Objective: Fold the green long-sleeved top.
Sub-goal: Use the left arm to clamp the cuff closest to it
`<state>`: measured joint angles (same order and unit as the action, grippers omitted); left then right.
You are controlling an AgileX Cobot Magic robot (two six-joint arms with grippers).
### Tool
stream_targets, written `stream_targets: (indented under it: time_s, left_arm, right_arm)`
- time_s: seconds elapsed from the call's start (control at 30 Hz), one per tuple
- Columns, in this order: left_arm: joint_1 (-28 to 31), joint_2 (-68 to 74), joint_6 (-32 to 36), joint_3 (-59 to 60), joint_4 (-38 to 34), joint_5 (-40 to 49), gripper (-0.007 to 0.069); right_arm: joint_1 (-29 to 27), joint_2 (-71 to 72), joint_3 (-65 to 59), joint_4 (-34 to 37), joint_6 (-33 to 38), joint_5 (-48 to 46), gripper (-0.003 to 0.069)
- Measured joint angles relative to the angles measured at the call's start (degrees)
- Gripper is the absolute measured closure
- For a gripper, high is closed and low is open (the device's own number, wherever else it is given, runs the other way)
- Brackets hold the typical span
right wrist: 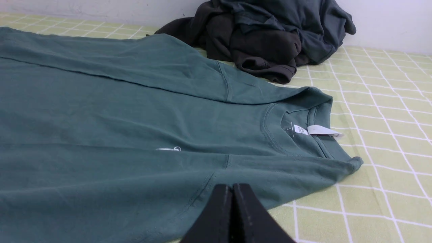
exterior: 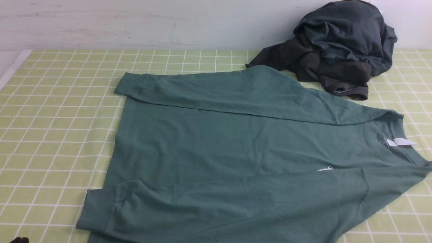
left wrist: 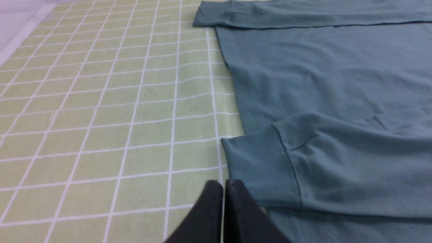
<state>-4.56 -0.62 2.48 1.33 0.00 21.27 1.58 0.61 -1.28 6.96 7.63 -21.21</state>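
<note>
The green long-sleeved top lies flat on the checked table, neck to the right, hem to the left. Both sleeves are folded across the body. Its white neck label and small chest mark show. My left gripper is shut and empty, just off the near sleeve's ribbed cuff; only its dark tip shows in the front view. My right gripper is shut and empty, in front of the near shoulder of the top. It is out of the front view.
A heap of dark charcoal-grey garments sits at the back right against the wall, touching the top's far shoulder; it also shows in the right wrist view. The green-and-white checked cloth is bare to the left. The table's left edge is near.
</note>
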Motion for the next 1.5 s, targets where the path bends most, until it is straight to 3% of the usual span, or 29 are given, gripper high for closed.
stream_targets:
  time_s: [1.13, 1.27, 1.5]
  left_arm:
    - [0.0, 0.0, 0.0, 0.06, 0.0, -0.64, 0.0627]
    - [0.0, 0.0, 0.0, 0.44, 0.0, -6.24, 0.0627]
    - [0.0, 0.0, 0.0, 0.44, 0.99, -27.75, 0.0627]
  right_arm:
    - [0.0, 0.0, -0.06, -0.19, 0.0, 1.41, 0.067]
    - [0.0, 0.0, -0.25, -0.23, 0.0, 9.72, 0.067]
    - [0.0, 0.0, -0.25, -0.25, -0.06, 39.16, 0.067]
